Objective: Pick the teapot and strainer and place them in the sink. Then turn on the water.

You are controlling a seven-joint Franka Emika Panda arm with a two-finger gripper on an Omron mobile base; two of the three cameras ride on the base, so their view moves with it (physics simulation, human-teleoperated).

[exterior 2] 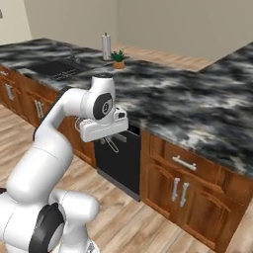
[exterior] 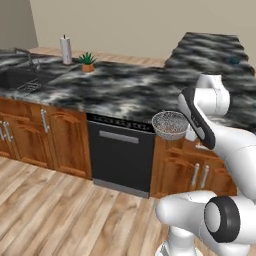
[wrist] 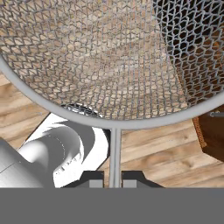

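Note:
My gripper (wrist: pixel 113 180) is shut on the thin metal handle of the strainer (wrist: pixel 100 57). Its silver mesh bowl spreads wide just ahead of the fingertips (wrist: pixel 92 179). The strainer (exterior: pixel 170 124) hangs in the air in front of the counter edge, above the dishwasher's right side. From the right, the handle (exterior 2: pixel 112 144) pokes down below the hand (exterior 2: pixel 101 129). The black sink (exterior: pixel 20 77) with its faucet (exterior: pixel 24 52) lies far left on the counter. A small teal-blue speck, the teapot (exterior: pixel 234 61), sits far back on the right counter wing. The water is out of view.
A dark marble counter (exterior: pixel 125 90) runs over wooden cabinets (exterior: pixel 45 132) and a black dishwasher (exterior: pixel 120 155). A potted plant (exterior: pixel 87 62) and a white paper-towel roll (exterior: pixel 66 50) stand near the sink. Wooden floor (exterior: pixel 60 210) lies below.

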